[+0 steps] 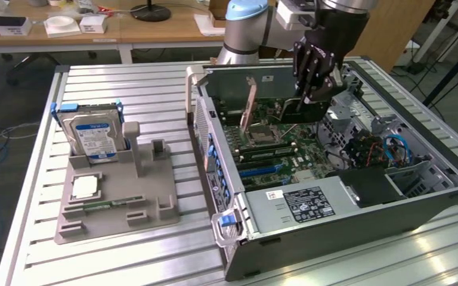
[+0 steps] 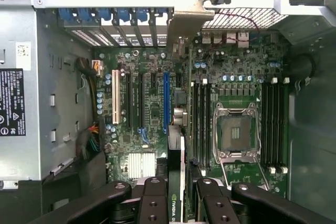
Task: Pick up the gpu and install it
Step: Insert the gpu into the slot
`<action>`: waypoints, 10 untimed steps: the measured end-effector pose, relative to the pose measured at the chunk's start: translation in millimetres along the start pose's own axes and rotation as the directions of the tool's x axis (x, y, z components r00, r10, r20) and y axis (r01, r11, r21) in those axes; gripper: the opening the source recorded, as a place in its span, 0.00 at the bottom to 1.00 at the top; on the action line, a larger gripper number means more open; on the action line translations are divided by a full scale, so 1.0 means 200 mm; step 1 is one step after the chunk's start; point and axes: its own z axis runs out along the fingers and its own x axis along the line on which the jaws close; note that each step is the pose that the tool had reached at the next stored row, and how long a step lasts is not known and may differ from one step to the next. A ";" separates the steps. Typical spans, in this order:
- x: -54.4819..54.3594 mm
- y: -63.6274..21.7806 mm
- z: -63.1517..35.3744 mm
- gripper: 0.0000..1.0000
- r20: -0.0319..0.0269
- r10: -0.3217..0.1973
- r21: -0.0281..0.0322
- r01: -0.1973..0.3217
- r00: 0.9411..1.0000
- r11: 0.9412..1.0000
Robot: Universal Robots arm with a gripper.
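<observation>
Claw [image 2: 181, 198] over the open case [image 1: 356, 229], gpu [image 2: 176, 177] in its grip.
Nearest us, at the exterior view's left of the table [image 1: 133, 83], a grey holder [image 1: 110, 220] carried a blue-labelled hard drive [image 1: 93, 134] upright. Beside it lay the case, side off, motherboard [image 2: 152, 108] exposed. Above that board we saw the claw closed on the black gpu, pinched edge-on between its fingers [image 2: 152, 205], silver bracket [image 2: 189, 19] toward the case's rear wall; whether it touched a slot we could not tell.

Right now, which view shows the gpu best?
The wrist view: the gpu runs edge-on, clamped in the hand, NVIDIA label and silver bracket visible. In the exterior view it is a dark slab below the hand, over the computer case.
</observation>
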 end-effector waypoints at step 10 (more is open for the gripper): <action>0.00 -0.001 0.058 0.26 0.000 0.000 0.000 0.000 1.000 1.000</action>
